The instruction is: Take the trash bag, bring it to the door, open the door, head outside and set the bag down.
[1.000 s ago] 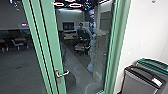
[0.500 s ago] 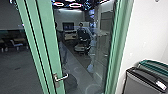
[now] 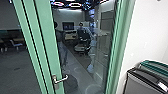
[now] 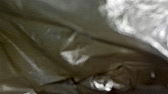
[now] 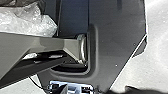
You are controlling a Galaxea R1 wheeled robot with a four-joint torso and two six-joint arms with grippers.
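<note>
A glass door with a green frame (image 3: 47, 37) stands in front of me in the head view, with a metal lever handle (image 3: 61, 79) low on its left upright. Dark, creased plastic of the trash bag (image 4: 50, 55) lies right against the camera in the left wrist view, beside crumpled whitish plastic (image 4: 140, 17). Similar clear, crumpled plastic (image 5: 25, 22) appears in the right wrist view, past the robot's jointed bar. I cannot make out the state of either gripper.
Two bins stand against the white wall at the right, one grey with a black top (image 3: 142, 82), one with a green top (image 3: 155, 66). Through the glass show a person (image 3: 81, 26), a dark chair (image 3: 82, 37) and a desk. Another chair (image 3: 15, 45) stands at the left.
The head view has shifted a little: the door's left upright and handle sit further left and lower, and the bins sit slightly further right, as the camera moved.
</note>
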